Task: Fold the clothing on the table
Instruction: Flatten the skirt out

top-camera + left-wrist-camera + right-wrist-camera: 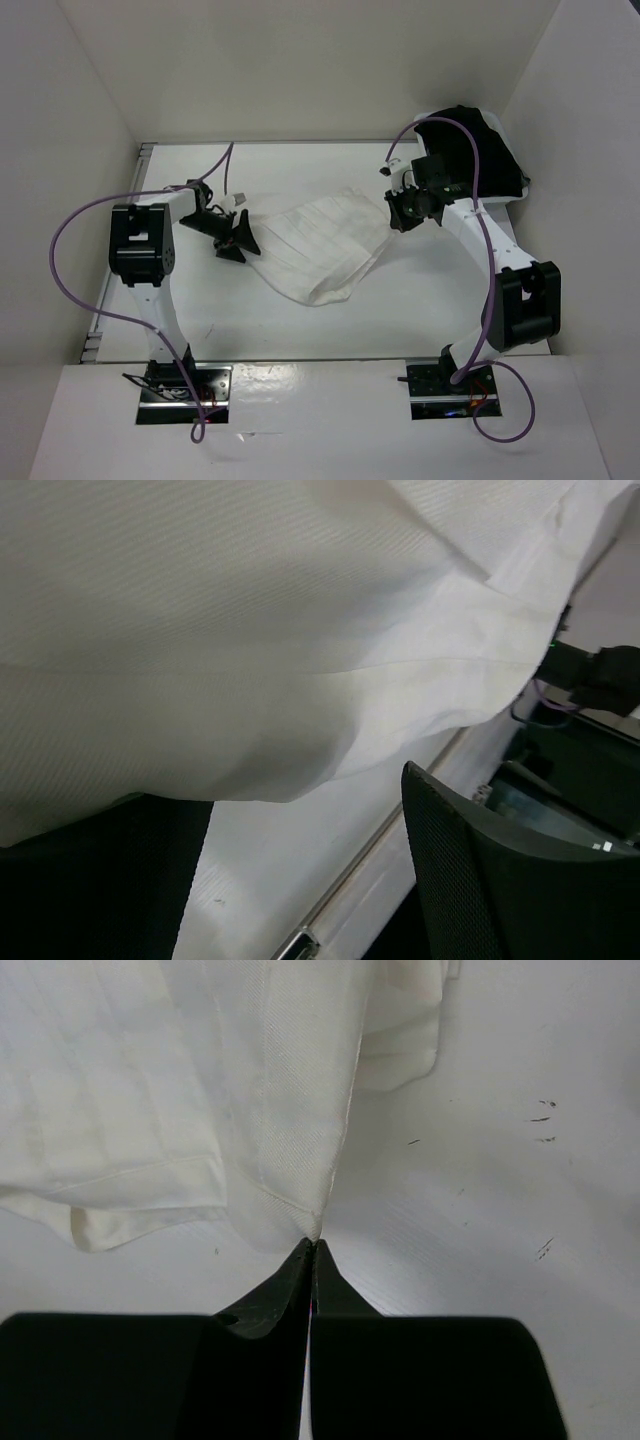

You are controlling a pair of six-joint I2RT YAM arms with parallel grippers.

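Right gripper [313,1248] is clamped flat, tips nipping one thin edge of the clothing [320,245]; can't see how much cloth sits inside the pinch. Left gripper [285,810] stands wide, fingers [480,880] apart under a sagging fold, nothing squeezed between them. Its other finger is a dark blur, cut off at the lower left of that wrist view. Clothing sits mid-frame in the overhead view, spanning between both tools: thin white weave, fine pleat lines, stitched hem, lower edge bulging toward the bottom. Waistband: can't pick it out. Table [420,310] is matte white, a few dark scuffs [545,1120], metal rail [360,875] along its edge. Black garment [480,150] is heaped upper right, partly behind my right arm. Plain white walls [300,60] box it all in.
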